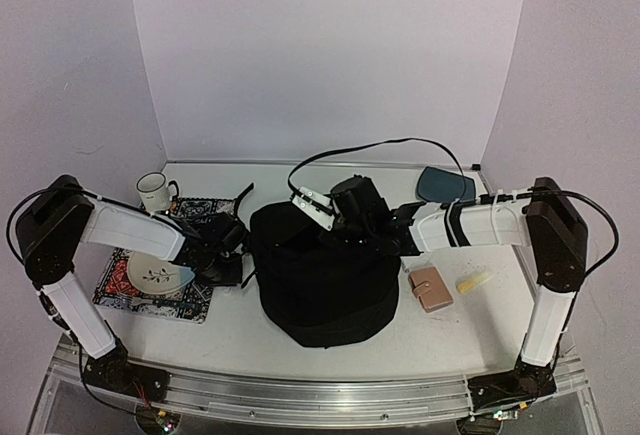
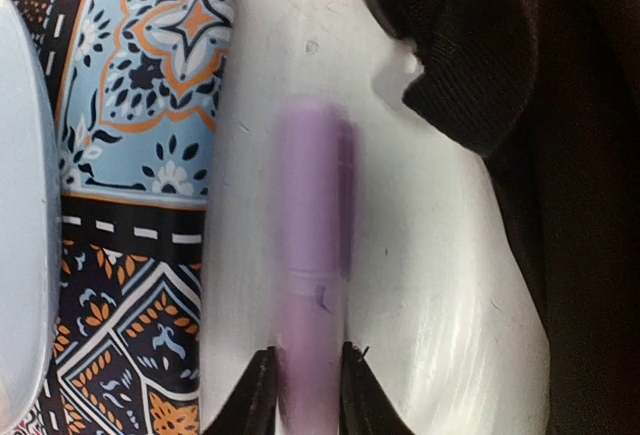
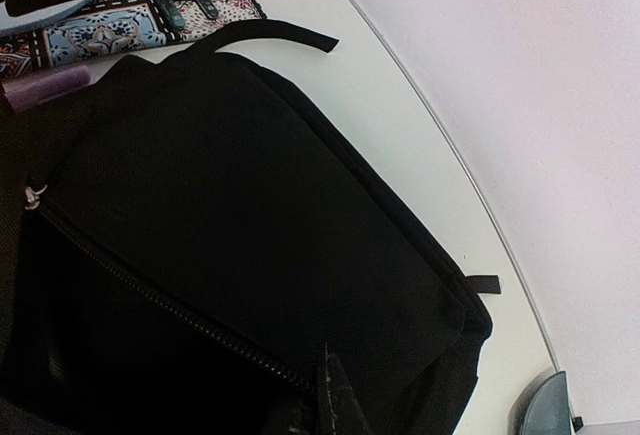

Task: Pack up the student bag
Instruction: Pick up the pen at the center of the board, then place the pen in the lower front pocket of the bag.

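Our white bench (image 1: 230, 335) sits inside plain pale walls (image 1: 320, 55) — left tool (image 2: 307, 357) clamped on a purple marker (image 2: 312, 205), right tool (image 3: 328, 405) pinched together.

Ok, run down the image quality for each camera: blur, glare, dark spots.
Left wrist: the purple marker is smeared soft while the patterned mat beside it is crisp, with sheen on the table. Right wrist: inside the student bag everything is crushed to black, no detail. Top external: even light, soft shadows, sharp overall.
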You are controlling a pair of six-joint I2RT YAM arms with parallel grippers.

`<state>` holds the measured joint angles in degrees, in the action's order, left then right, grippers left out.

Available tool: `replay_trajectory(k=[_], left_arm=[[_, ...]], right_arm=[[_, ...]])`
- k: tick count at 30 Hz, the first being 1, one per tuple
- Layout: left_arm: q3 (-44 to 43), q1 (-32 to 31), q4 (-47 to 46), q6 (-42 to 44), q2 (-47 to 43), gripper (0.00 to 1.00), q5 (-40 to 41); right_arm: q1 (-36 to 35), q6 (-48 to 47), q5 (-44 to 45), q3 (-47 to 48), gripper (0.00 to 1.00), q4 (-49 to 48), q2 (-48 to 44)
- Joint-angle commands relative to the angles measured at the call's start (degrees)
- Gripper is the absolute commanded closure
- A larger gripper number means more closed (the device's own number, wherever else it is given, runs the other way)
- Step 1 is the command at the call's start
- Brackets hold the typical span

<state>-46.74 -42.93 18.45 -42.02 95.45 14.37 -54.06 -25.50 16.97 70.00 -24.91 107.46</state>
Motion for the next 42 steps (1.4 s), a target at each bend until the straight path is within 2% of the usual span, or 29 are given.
replay_trajectory(k=[1,7,10,13,18,28,37,42], left_arm=[[1.2,-0.1,-1.6,1.4,-5.8,0.85,-2.9],[2.5,-0.3,-1.5,5.6,-18.7,0.93,-5.8],[1.4,-0.5,-1.7,8.5,-23.7,0.93,-7.6],[-1.0,-0.5,-1.9,11.4,-25.9,0.93,-12.7],[-4.3,-0.7,-2.6,13.1,-23.1,0.93,-22.7],[-7.5,-2.0,-5.6,6.3,-14.3,0.92,-39.4],[-13.6,-4.1,-6.6,7.3,-7.5,0.92,-37.7],[-17.9,-4.0,-4.9,11.8,-2.8,0.9,-30.7]], right_arm=[[-0.7,0.8,-0.1,2.6,1.0,-2.5,-1.6],[-0.7,1.7,-1.2,2.9,1.0,-2.2,-1.8],[-0.8,2.1,-1.8,3.3,1.0,-2.0,-2.1],[-0.7,2.5,-1.9,3.8,1.0,-1.7,-2.1],[-0.8,3.7,-2.6,4.3,1.0,-1.5,-2.0],[-0.7,5.2,-3.4,5.0,1.0,0.0,-2.3],[-0.8,5.8,-4.2,5.2,1.0,0.2,-2.2],[-0.9,6.6,-5.1,5.3,1.0,0.2,-2.6]])
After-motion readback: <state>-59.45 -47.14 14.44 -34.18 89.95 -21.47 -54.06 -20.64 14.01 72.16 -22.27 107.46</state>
